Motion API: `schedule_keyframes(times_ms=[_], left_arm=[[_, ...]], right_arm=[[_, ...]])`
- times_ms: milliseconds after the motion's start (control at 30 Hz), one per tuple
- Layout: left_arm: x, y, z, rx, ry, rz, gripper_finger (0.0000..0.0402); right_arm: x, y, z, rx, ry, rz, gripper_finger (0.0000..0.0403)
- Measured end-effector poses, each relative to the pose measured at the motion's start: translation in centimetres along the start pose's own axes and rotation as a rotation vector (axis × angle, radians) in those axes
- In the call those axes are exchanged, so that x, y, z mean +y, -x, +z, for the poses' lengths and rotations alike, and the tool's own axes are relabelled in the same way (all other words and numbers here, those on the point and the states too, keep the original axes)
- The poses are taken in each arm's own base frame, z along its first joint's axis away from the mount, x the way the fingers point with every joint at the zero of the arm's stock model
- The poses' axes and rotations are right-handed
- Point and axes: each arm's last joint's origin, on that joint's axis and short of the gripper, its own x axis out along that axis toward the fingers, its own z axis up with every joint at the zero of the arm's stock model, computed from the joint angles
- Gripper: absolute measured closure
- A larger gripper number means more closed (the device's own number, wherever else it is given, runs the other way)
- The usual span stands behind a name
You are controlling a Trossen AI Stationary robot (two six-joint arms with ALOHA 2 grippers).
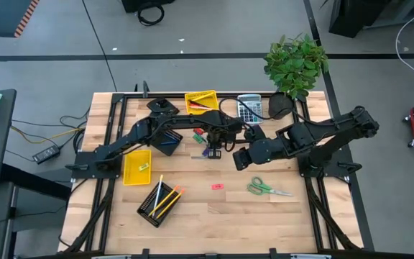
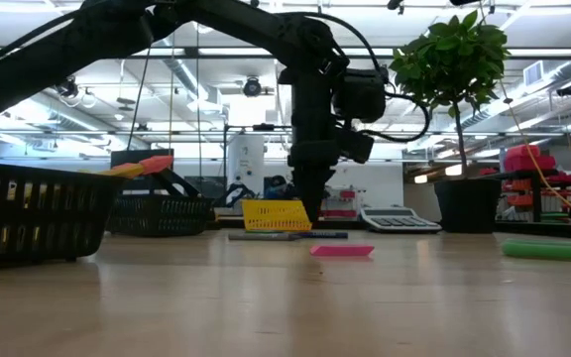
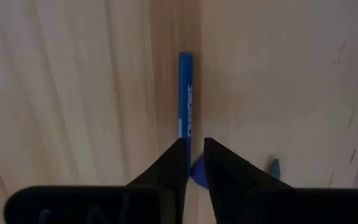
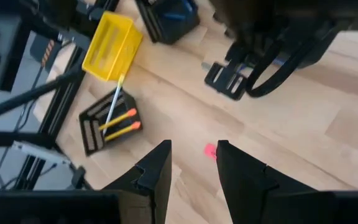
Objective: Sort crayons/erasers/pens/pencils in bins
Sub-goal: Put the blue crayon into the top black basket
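The left gripper [image 3: 192, 163] has its fingers around 1 blue crayon [image 3: 186, 93] on the table [image 1: 264, 216]; the right gripper [image 4: 191, 165] hovers, fingers apart.

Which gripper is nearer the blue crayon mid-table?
Left. The left gripper is down on the blue crayon, fingers straddling it. The right gripper hovers off to the side, apart from it.

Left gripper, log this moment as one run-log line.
left gripper: straddling blue crayon on table | right gripper: open, empty

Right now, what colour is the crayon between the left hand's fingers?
Blue crayon, clearest in the left wrist view.
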Motion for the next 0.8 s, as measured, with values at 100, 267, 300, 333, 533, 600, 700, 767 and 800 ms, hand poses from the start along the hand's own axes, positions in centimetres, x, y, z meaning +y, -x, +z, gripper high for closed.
schedule_keyframes(times_ms=[100,267,300,333,533,600,700,767,800], left_arm=[[-0.2,0.0,0.4,-0.03,-0.056,0.009,0.0328],[-0.2,-0.2,0.5,-0.037,-0.064,0.011,0.0294],[-0.3,-0.3,0.3,-0.014,-0.046,0.004,0.0287],[-0.3,-0.4,0.1,0.005,-0.038,-0.003,0.0278],[0.2,-0.4,0.1,-0.017,-0.054,-0.064,0.023],[0.5,-0.6,0.2,-0.035,-0.038,-0.064,0.0218],[0.7,-1.1,0.3,-0.044,-0.025,-0.068,0.0208],[0.8,-1.5,0.5,-0.048,-0.043,-0.067,0.0204],[0.7,-1.7,0.5,-0.044,-0.047,-0.068,0.0203]], right_arm=[[0.0,0.0,0.0,0.009,0.021,0.002,0.027],[0.0,0.0,0.0,-0.003,0.028,-0.002,0.027],[0.0,0.0,0.0,-0.002,0.028,0.0,0.027],[0.0,0.1,-0.2,-0.002,0.036,0.001,0.027],[0.2,0.4,-1.0,-0.027,0.127,0.003,0.027],[0.3,0.5,-1.3,-0.023,0.163,0.007,0.027],[0.5,0.8,-2.0,-0.009,0.203,0.02,0.027],[0.5,1.0,-2.5,0.0,0.213,0.028,0.027],[0.5,1.1,-2.7,0.004,0.219,0.027,0.027]])
